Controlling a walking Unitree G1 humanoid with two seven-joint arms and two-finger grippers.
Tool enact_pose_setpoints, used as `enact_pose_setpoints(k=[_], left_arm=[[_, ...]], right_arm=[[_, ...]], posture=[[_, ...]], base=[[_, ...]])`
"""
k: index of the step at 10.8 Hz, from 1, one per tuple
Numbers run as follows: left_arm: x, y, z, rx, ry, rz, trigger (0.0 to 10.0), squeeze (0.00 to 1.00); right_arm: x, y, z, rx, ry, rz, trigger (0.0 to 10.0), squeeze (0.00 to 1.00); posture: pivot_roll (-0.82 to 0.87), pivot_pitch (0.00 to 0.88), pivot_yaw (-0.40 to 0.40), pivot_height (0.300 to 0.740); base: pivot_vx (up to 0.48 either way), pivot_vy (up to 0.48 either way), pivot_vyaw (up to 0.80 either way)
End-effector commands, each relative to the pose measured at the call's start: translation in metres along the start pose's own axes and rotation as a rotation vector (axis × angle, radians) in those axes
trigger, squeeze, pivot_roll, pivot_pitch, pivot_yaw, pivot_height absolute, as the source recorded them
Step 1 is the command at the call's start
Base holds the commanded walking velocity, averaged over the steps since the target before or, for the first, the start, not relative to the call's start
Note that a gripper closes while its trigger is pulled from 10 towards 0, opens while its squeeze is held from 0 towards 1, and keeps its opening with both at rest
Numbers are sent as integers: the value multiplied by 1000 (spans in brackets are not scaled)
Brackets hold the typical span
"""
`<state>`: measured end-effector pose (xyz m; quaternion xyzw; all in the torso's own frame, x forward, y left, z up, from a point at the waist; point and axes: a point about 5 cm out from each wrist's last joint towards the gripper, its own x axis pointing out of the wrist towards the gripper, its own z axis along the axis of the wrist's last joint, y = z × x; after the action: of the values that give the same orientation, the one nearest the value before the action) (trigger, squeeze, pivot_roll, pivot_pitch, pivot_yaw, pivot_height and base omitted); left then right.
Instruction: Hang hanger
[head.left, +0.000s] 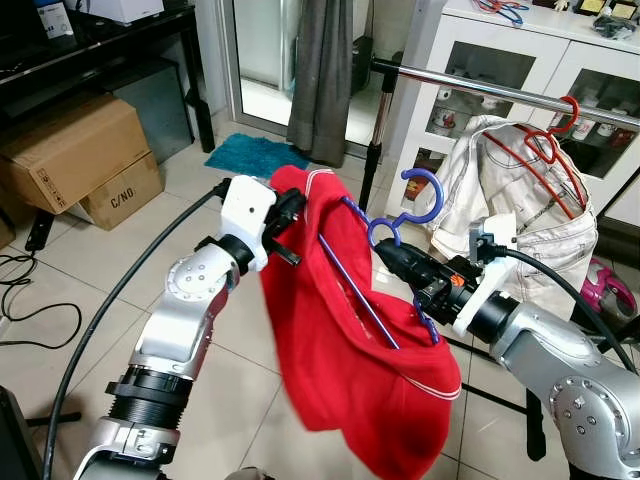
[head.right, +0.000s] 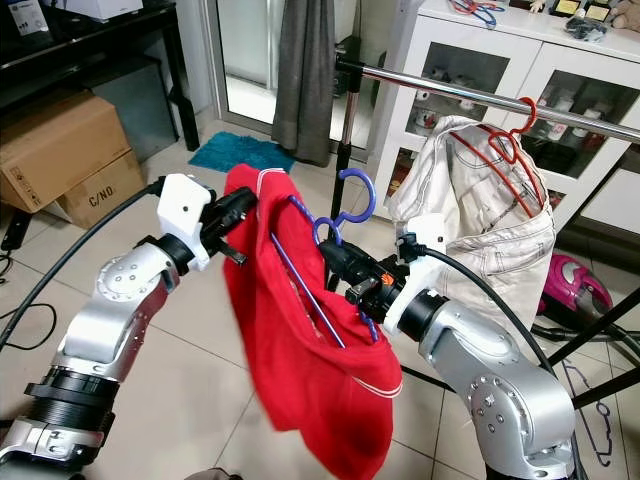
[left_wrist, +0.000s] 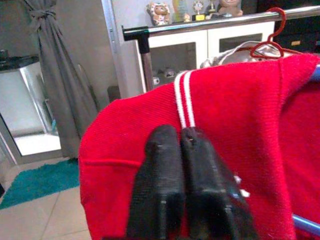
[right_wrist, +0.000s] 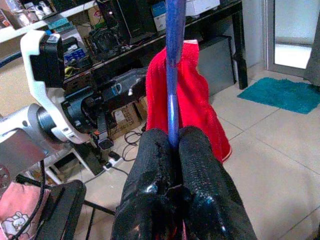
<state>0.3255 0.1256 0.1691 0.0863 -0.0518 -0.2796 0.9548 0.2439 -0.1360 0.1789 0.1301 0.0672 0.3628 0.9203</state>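
1. The right gripper (head.left: 392, 254), at centre-right of the left eye frame, is seen clamped on the neck of a blue hanger (head.left: 405, 212); in the right wrist view the two black fingers (right_wrist: 150, 165) are pressed together around the blue wire.
2. The left gripper (head.left: 292, 215), at centre-left of the frame, is closed on the collar of the red garment (head.left: 350, 370), its fingers (left_wrist: 160, 165) pinching the knit beside two white stripes.
3. The blue hanger is held with its hook uppermost, curling toward the upper right of the frame; its long axis slants down to the lower right inside the red garment, which hangs from it at frame centre.
4. The chrome rail (head.left: 500, 92) is shown crossing the upper right of the frame, above and beyond the hook and well apart from it. The right gripper is the nearer of the two, so a lift up and away toward the upper right is judged to be called for.
5. Counted: at least three hangers, one blue in hand, another blue one on the floor and one red hanger (head.left: 555, 135) already on the rail carrying a white jacket (head.left: 520, 210); one rail; two garments; two grippers, both occupied.
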Motion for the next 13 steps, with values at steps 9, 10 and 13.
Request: enact_pose_setpoints(k=[9,10,13], left_arm=[[-27,37,37,-235,-244,78,0,0],[-29,40,34,-227,-214,105,0,0],[-13,1,6,16,2,-24,10000,1000]], right_arm=[[-6,-6,-4,-67,48,-62,0,0],[-5,-6,-3,-67,43,-62,0,0],[-1,-1,4,-37,-20,-32,0,0]], posture=[[4,0,-36,740],[4,0,-36,740],[4,0,-35,740]], base=[[0,0,0],[0,0,0],[0,0,0]])
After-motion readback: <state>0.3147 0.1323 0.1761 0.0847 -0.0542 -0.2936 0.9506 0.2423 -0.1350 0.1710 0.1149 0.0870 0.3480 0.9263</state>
